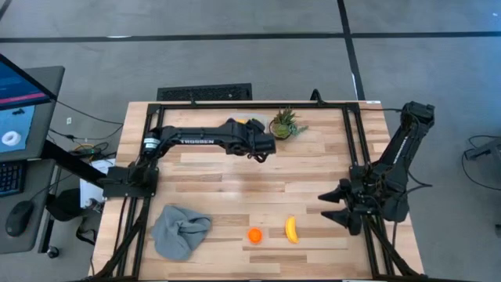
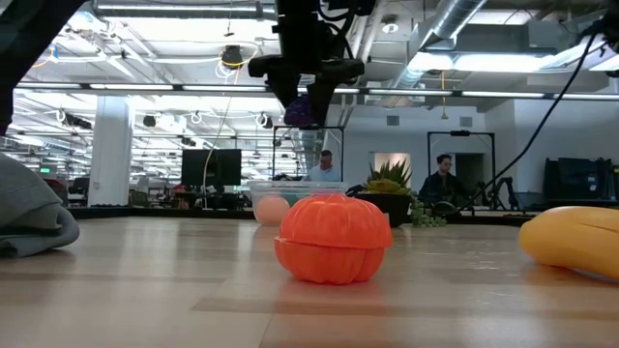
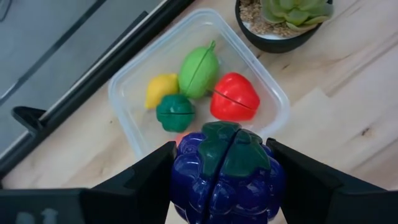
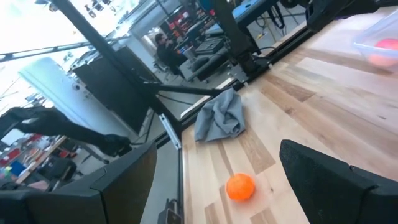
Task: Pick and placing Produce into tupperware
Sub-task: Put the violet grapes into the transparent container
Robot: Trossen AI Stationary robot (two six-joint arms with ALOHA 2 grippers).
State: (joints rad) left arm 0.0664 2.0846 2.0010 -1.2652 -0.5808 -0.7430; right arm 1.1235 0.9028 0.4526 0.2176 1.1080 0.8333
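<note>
Left wrist view shows the left gripper (image 3: 225, 180) clamped on a blue toy grape bunch (image 3: 227, 177), held above the near edge of the tupperware (image 3: 127, 115). The tub sits at the far side of the surface (image 1: 235, 188), just beside a potted plant (image 3: 283, 22), and already holds a lemon (image 3: 161, 90), a lime (image 3: 199, 70), a red fruit (image 3: 235, 98) and a small green piece (image 3: 175, 112). The grapes hang over the rim rather than the tub's middle, so a release here could clip the wall and bounce the bunch out, or land on the crowded pile and roll off. An orange (image 1: 254, 235) and a banana (image 1: 291, 229) wait near the front edge, beside a grey cloth (image 1: 181, 229). The right gripper (image 1: 332, 205) rests at the right side, fingers apart.
</note>
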